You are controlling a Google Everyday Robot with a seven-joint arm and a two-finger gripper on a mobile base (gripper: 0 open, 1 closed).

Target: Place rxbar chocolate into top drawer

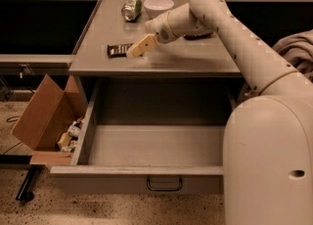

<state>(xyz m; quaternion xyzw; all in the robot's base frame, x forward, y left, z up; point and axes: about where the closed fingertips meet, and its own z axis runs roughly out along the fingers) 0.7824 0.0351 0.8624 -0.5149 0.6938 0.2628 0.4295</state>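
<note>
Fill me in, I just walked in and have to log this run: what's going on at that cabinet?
The robot's arm reaches across the grey cabinet top, its gripper down at the right end of the rxbar chocolate, which lies flat on the surface. Below, the top drawer stands pulled open with nothing visible inside, so the bar is not in it yet. A can and a bowl sit farther back.

One rxbar chocolate (119, 49), one can (131, 10), one white bowl (158, 7); one top drawer (146, 171); one cardboard box (43, 114); one pincer (133, 52) over the table (195, 61), beside the bar.
</note>
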